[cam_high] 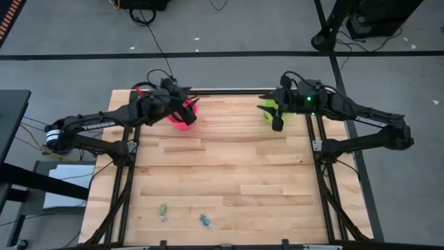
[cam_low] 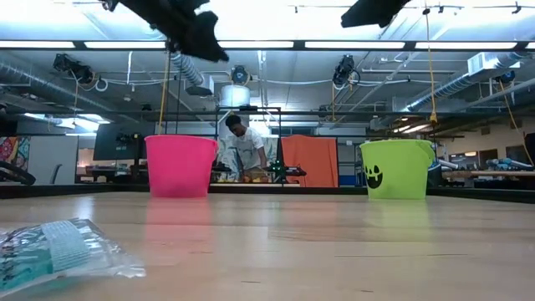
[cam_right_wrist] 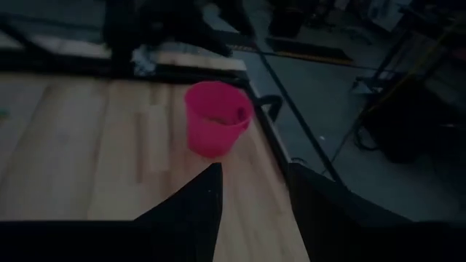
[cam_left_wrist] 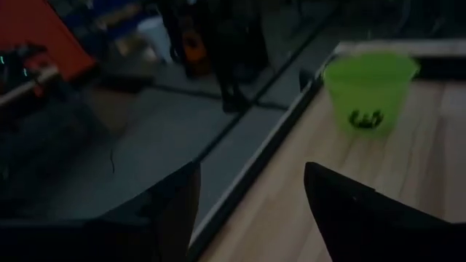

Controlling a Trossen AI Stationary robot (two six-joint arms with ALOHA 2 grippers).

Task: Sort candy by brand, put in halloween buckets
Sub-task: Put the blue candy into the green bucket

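Note:
The pink bucket stands on its base near the table's far edge, left of centre. My left gripper hovers above it, open and holding nothing. The lime green bucket, with a black face, stands at the far right. My right gripper is raised beside and above it, open and holding nothing. Two teal candy pieces lie flat near the table's near edge; one shows close up in the low view.
The wooden table lies bare between the buckets and the two candies. Black frame rails run along the left and right sides. A person stands in the room beyond the far edge.

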